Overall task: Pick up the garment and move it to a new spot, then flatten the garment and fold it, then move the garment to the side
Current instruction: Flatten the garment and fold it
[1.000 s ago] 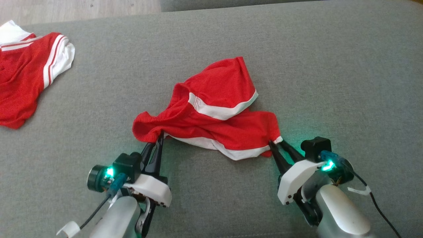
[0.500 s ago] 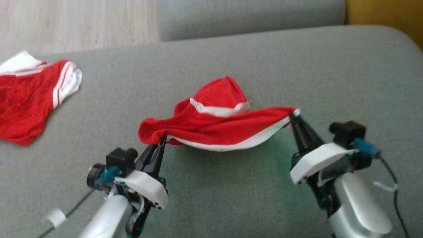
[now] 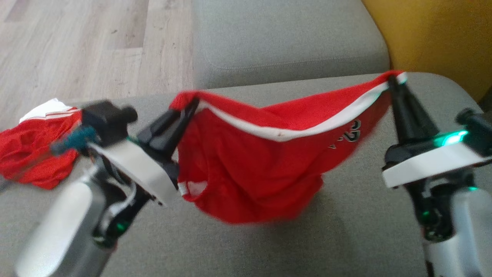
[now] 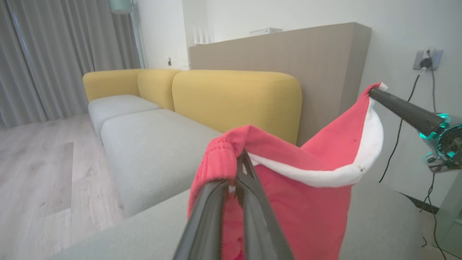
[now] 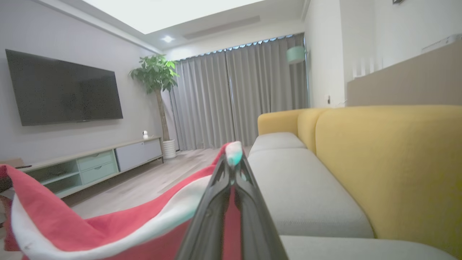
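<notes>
A red garment (image 3: 253, 169) with a white band along its top edge hangs in the air above the grey sofa seat (image 3: 269, 250), stretched between both arms. My left gripper (image 3: 190, 105) is shut on its left corner, and my right gripper (image 3: 392, 79) is shut on its right corner. The cloth sags in the middle and some dark print shows near the right side. In the left wrist view the garment (image 4: 306, 202) drapes from my left gripper (image 4: 240, 157). In the right wrist view the garment (image 5: 108, 227) trails to the left from my right gripper (image 5: 232, 151).
A second red and white garment (image 3: 30, 157) lies on the seat at the far left. Another grey sofa cushion (image 3: 284, 42) sits beyond, with wood floor (image 3: 77, 50) to the left and a yellow backrest (image 3: 438, 38) at the right.
Both grippers have lifted the garment off the seat and raised it high, so it now hangs spread between them. The head camera has tilted up, shifting the whole scene.
</notes>
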Robot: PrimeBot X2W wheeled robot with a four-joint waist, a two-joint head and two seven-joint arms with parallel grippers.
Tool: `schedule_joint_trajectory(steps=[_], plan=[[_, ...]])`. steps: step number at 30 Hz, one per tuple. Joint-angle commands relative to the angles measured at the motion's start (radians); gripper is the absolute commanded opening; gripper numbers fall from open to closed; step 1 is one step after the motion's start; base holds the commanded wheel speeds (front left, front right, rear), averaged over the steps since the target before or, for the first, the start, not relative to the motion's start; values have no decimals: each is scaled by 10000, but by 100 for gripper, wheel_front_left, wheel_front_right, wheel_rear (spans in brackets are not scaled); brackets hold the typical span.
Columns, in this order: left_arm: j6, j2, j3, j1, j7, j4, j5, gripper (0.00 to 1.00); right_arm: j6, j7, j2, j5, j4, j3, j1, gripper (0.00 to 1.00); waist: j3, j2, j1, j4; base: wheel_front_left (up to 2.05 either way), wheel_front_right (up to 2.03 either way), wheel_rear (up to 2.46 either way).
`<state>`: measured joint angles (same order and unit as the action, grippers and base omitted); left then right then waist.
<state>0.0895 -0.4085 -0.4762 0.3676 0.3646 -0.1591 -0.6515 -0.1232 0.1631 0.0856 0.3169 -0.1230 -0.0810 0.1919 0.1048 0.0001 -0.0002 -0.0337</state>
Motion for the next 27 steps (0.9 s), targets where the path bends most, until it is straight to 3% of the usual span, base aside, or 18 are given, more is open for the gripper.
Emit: schedule_joint_trajectory(steps=[1, 6, 12, 18, 22, 27], plan=[[2, -428, 703, 1020, 417, -841, -230, 0, -75, 195, 172, 73, -836, -47, 488, 0, 86, -1, 2, 6, 0, 0, 0], [-36, -856, 1035, 2029, 1483, -1829, -626, 0, -75, 852, 248, -41, -2109, 406, 663, 0, 70, -1, 2, -20, 0, 0, 0], [12, -868, 1029, 2863, 2028, -1483, -939, 0, -75, 1482, 164, -99, -2310, 906, 790, 0, -494, -1, 2, -53, 0, 0, 0], [138, -688, 794, 3500, 2219, -304, -1168, 0, -75, 1648, -26, 176, -1065, 849, 1536, 0, -1617, -1, 2, -233, 0, 0, 0], [230, -571, 786, 4928, 1876, 1109, -703, 0, -75, 1223, 20, -95, 632, 663, 3536, 0, -2751, -1, 2, -433, 0, 0, 0], [313, -305, 807, 7281, 525, 3060, 328, 0, -75, -167, -156, -674, 2884, 619, 6595, 0, -3763, -1, 2, -732, 0, 0, 0]])
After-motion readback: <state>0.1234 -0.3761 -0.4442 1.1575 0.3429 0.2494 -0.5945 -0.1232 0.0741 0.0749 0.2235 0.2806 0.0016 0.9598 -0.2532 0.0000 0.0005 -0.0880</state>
